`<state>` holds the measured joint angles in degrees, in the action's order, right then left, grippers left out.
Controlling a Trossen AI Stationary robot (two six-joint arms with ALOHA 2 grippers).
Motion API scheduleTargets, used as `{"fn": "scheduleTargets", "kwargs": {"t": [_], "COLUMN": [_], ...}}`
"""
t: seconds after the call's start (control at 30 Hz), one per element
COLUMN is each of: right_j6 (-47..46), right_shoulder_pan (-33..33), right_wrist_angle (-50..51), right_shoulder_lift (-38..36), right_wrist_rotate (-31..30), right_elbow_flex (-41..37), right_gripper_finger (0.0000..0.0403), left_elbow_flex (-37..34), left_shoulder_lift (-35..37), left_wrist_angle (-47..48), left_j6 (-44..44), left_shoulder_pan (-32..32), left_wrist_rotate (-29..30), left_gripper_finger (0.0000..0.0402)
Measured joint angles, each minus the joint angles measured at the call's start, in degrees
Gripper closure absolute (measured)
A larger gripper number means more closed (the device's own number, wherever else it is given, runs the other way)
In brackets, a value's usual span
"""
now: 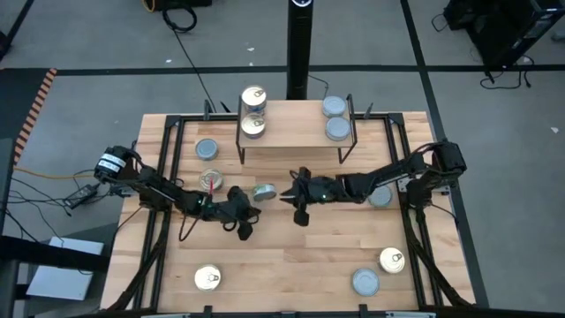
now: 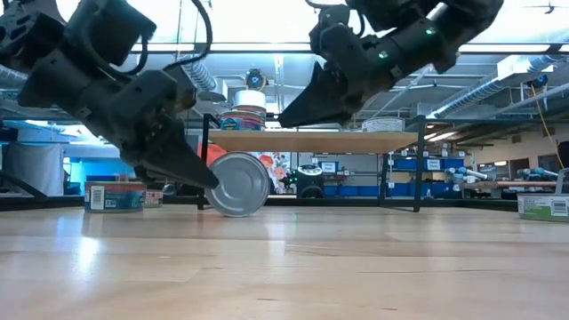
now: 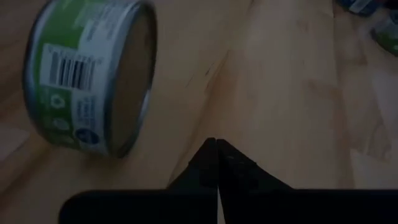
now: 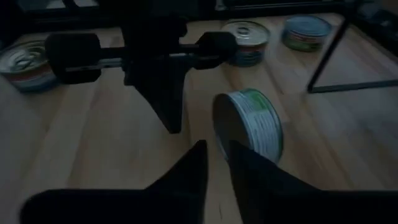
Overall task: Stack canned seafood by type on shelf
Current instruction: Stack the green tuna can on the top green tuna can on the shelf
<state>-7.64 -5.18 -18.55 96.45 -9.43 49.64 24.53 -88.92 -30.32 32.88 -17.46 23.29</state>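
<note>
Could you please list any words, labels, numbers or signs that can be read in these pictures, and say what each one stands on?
No text can be read in any view.
The tin standing on its edge has a green label with a barcode and small print: too blurred to read.
The tin at the left in the low view: label print too small.
The box at the far right: print too small.
The white tag on the left arm: unreadable.
</note>
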Motion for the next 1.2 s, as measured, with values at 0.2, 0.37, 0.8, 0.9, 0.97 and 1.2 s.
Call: {"fn": "scheduleTargets", "kwargs": {"t": [0.2,0.37,0.8,0.9,0.97,1.2], "right_j6": [5.42,9.2,14.19,15.89,17.1,18.36], "right_shoulder_pan": [2.59,4.12,6.15,6.13,6.13,6.15], "right_wrist_angle": [9.0,19.98,35.79,40.4,43.79,53.74], "right_shoulder_lift": [0.01,0.01,7.76,11.41,13.87,21.94], "right_wrist_rotate": [3.11,5.44,8.04,7.76,7.79,8.02], "right_elbow_flex": [6.94,14.34,29.27,34.46,37.67,46.65], "right_gripper_finger": [0.0233,0.0184,0.016,0.016,0.0159,0.0126], "left_elbow_flex": [0.05,0.07,0.12,0.09,0.09,0.11], "left_shoulder_lift": [0.04,0.07,0.11,0.11,0.11,0.11], "left_wrist_angle": [-2.7,-3.2,-4.27,-4.67,-4.65,-4.96], "left_j6": [-5.4,-7.68,-10.14,-10.22,-10.49,-11.71], "left_shoulder_pan": [-3.4,-4.79,-5.18,-5.71,-6.15,-7.12], "left_wrist_rotate": [4.33,5.36,5.33,5.29,5.22,5.03], "left_gripper_finger": [0.0401,0.04,0.04,0.04,0.04,0.04]}}
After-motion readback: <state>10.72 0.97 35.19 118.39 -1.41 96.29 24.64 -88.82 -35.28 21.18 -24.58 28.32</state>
